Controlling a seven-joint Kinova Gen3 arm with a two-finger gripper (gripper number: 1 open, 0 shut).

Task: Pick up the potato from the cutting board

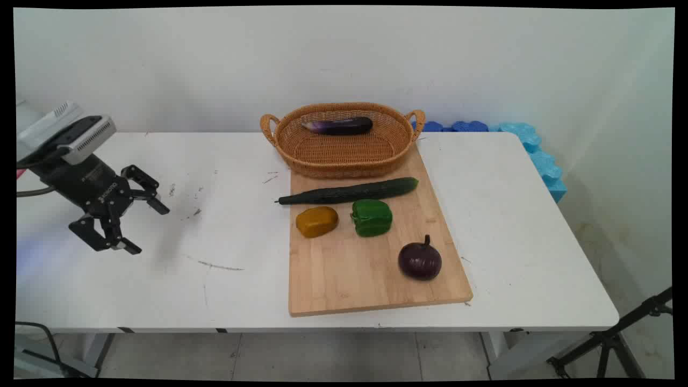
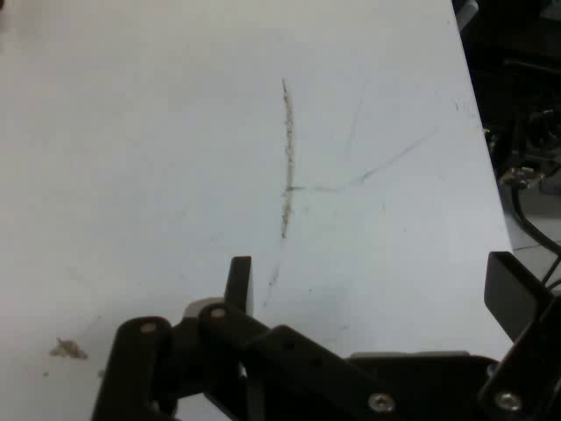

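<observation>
The gripper hangs over the left part of the white table, its 2 fingers spread wide apart and holding nothing. It is tilted, pointing down and toward the table's right. In the hand view the fingers stand well apart above bare tabletop, with a long scuff mark running across the surface between and beyond them. Small dark scratches mark the table just right of the gripper in the main view.

Nothing lies close to the gripper. The nearest item is a wooden cutting board, well apart to its right, lying flat near the middle of the table. On the board rest 4 items: a long dark green cucumber lying across the far end, its stem tip overhanging the board's left edge; a yellow pepper just in front of the cucumber on the left; a green pepper beside it to the right; and a round purple onion nearer the front right corner, apart from the others.

A woven basket with 2 handles sits at the board's far end, against the wall side. Inside it lies 1 purple eggplant, toward the back rim. Blue foam pieces sit behind the table's far right corner.
</observation>
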